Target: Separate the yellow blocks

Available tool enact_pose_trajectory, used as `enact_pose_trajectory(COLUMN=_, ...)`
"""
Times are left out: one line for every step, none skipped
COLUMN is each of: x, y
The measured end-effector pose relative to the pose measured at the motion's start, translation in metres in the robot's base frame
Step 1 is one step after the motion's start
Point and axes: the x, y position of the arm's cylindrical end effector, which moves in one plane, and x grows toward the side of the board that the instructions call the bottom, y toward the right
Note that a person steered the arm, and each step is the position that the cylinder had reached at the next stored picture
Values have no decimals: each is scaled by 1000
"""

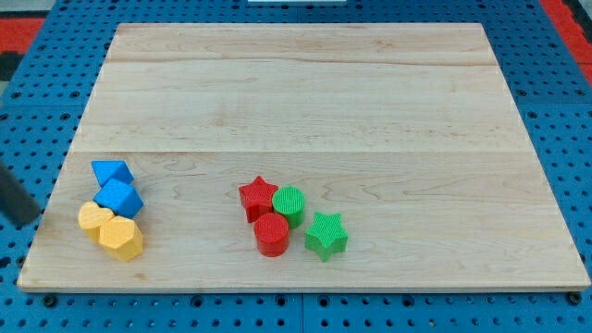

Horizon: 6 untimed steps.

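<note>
Two yellow blocks sit touching near the board's bottom left corner: a yellow heart-like block (pixel 93 218) and a yellow hexagon (pixel 121 238) just right and below it. A blue cube (pixel 119 198) touches them from above, with a blue wedge-shaped block (pixel 112 172) above that. My dark rod comes in from the view's left edge. My tip (pixel 30 223) is off the board's left edge, a short way left of the yellow heart-like block and not touching any block.
A second cluster lies at the bottom middle: a red star (pixel 258 196), a green cylinder (pixel 289 203), a red cylinder (pixel 272 234) and a green star (pixel 326 234). The wooden board (pixel 305 102) rests on a blue pegboard.
</note>
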Motion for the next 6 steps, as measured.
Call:
enact_pose_trajectory(x=34, y=70)
enact_pose_trajectory(x=47, y=132)
enact_pose_trajectory(x=46, y=146)
enact_pose_trajectory(x=37, y=104)
enact_pose_trajectory(x=39, y=80)
enact_pose_trajectory(x=28, y=76)
